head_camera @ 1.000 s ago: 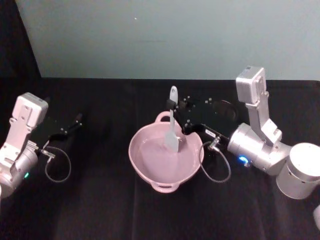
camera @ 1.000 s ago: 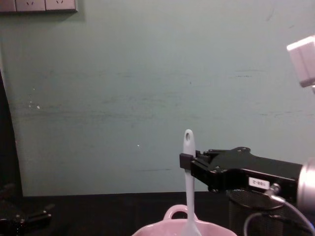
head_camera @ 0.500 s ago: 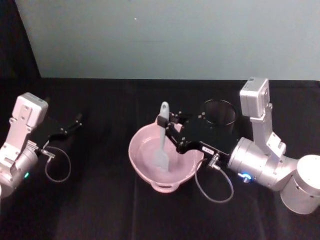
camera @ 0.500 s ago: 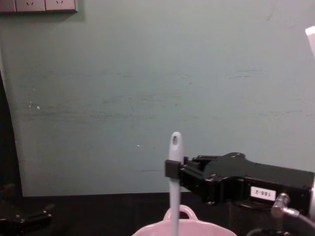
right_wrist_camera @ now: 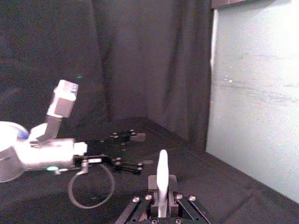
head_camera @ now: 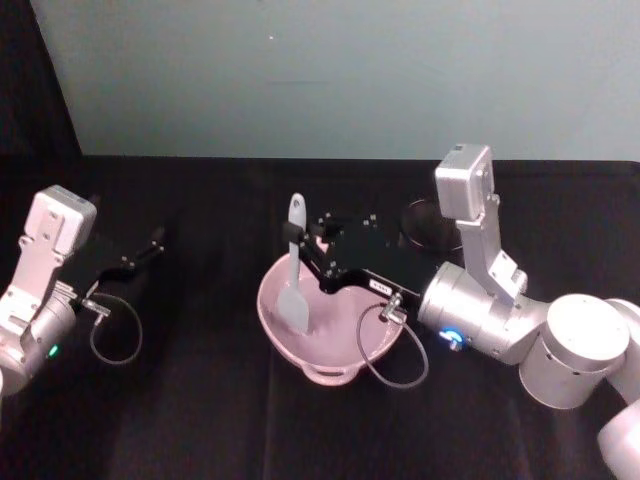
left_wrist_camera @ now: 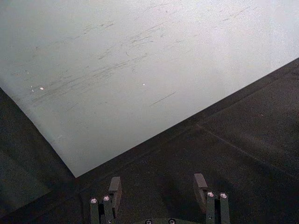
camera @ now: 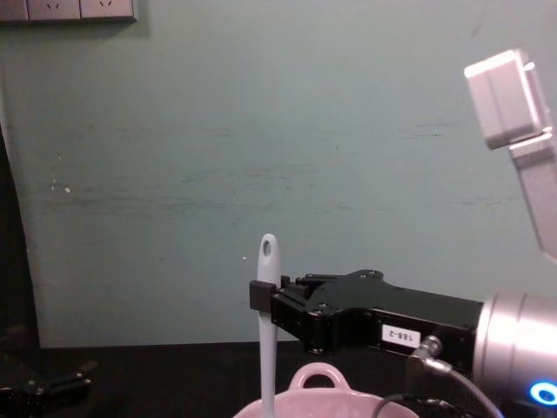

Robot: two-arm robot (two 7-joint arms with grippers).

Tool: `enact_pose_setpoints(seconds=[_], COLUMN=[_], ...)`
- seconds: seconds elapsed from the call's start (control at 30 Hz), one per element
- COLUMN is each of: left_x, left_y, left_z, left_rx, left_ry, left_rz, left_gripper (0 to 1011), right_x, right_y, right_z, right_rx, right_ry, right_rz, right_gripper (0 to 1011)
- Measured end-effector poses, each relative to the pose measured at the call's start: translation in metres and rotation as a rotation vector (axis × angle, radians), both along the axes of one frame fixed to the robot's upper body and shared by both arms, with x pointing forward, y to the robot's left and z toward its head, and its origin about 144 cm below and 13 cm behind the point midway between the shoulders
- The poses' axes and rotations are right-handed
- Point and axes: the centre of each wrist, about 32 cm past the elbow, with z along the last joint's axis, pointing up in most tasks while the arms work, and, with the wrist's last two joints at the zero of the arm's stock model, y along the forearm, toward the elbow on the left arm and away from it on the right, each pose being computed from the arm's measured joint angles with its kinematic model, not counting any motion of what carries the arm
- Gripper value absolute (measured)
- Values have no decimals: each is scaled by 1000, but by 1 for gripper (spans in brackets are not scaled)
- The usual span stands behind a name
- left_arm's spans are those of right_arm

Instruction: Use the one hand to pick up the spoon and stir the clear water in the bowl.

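Observation:
The pale pink bowl (head_camera: 330, 345) sits mid-table with its loop handle (camera: 317, 376) at the far rim. My right gripper (head_camera: 308, 243), black and boxy, reaches over the bowl from the right and is shut on the white spoon (head_camera: 293, 270) high on its handle. The spoon stands upright, its scoop down inside the bowl at the left side; its handle with the oval hole (camera: 267, 251) rises above the fingers. In the right wrist view the spoon (right_wrist_camera: 162, 179) sticks up between the shut fingers. My left gripper (head_camera: 150, 243) is parked at the far left, open (left_wrist_camera: 158, 186).
A black wire-mesh cup (head_camera: 425, 222) stands behind the right arm, at the back right of the bowl. A cable loop (head_camera: 385, 350) hangs from the right wrist over the bowl's near right rim. The black tablecloth ends at a pale green wall.
My right gripper has swept leftward across the bowl with the spoon held upright, from near the bowl's middle to its left side. The left arm has not moved.

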Motion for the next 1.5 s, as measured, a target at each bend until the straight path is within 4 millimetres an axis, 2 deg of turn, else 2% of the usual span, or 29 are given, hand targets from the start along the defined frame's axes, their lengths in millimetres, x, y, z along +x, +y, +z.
enact_pose_setpoints(seconds=[0.3,0.6,1.03,1.23,1.5], left_x=[0,0,0,0,0], left_y=[0,0,0,0,0], left_z=[0,0,0,0,0], left_rx=[0,0,0,0,0], left_ry=[0,0,0,0,0], left_rz=[0,0,0,0,0], left_gripper=[1011,1011,1011,1011,1011], right_x=[14,16,-2,-16,-29], right_y=[1,-16,-44,-43,-30], right_z=[-4,-6,0,5,7], right_rx=[-20,-43,-53,-29,-5], right_ry=[-55,-74,-33,-26,-16], right_rz=[-73,-137,-130,-65,15], right_gripper=[125,125,125,125,125])
